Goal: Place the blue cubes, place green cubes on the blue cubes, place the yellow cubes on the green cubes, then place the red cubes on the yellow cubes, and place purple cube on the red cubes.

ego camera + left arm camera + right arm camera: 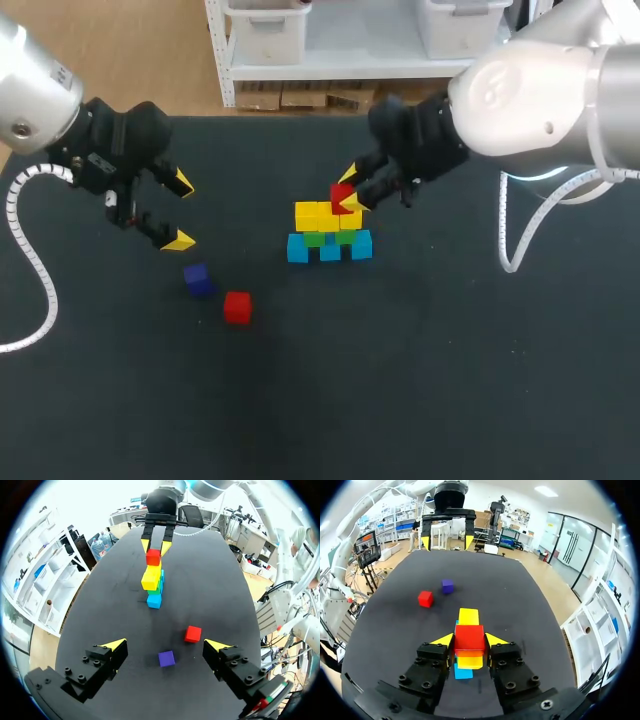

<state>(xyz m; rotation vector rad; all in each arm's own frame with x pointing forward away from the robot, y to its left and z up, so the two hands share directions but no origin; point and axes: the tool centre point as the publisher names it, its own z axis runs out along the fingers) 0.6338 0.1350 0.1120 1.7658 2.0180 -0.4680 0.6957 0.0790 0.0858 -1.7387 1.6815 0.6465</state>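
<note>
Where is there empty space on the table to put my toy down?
The wide table stretch on the robot's side of the loose red cube and the stack is bare. So is the gap between the purple cube and the stack. It is crowded at the stack, where the right gripper holds a red cube, and by the left gripper.

Matt dark cloth table (450, 380); smooth plastic cubes (328, 230).
</note>
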